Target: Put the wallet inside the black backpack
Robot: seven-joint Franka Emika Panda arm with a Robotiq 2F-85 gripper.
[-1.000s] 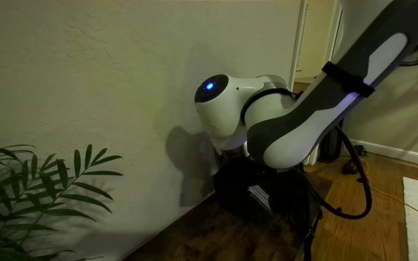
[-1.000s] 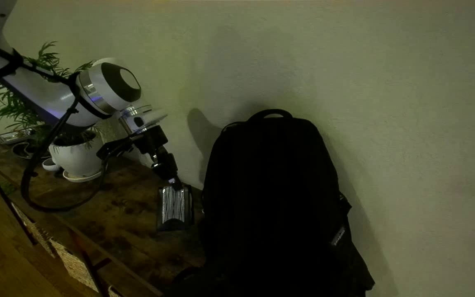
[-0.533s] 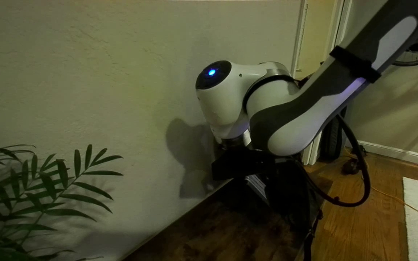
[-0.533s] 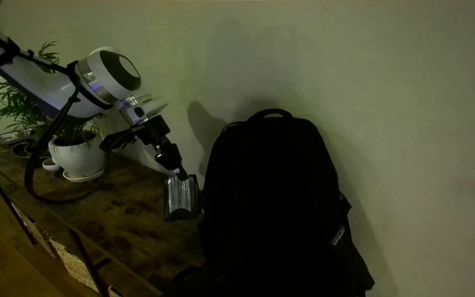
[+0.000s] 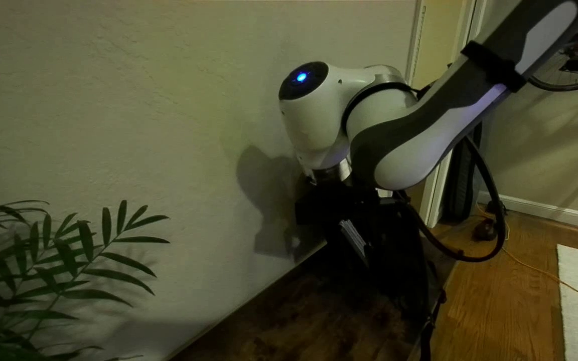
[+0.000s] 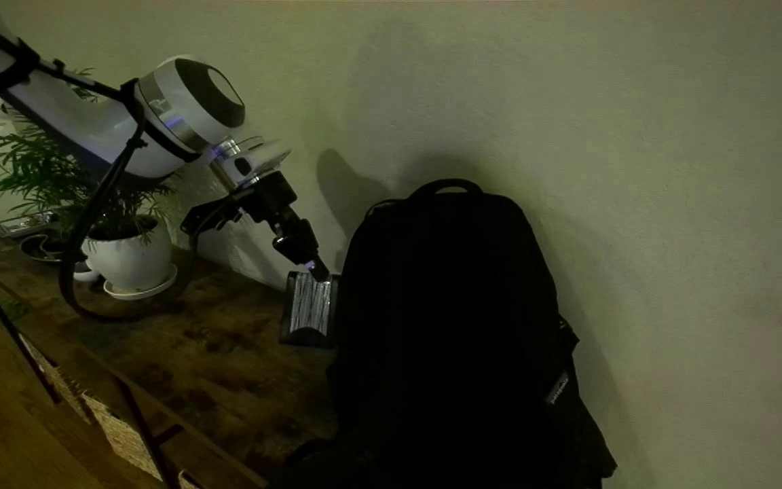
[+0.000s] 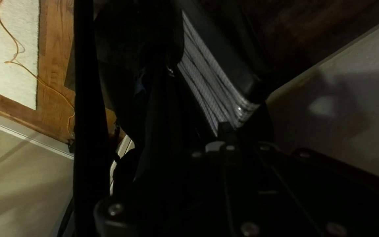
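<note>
Dim light leaves soft shadows [image 6: 349,191] on the wall [image 6: 676,163], the backpack [image 6: 459,326] probably underexposed.

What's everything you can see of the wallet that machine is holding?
The wallet is a thick dark rectangle, perhaps leather, with pale grey, ridged layers between its dark borders. The end effector grips its upper edge, so it hangs tilted above the wooden table, beside the black backpack, not inside. Whether they touch is too dark to tell.

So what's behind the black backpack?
In an exterior view, the wall, with shadows on it, shows behind the backpack. Whatever lies directly behind its fabric is covered and cannot be seen.
</note>
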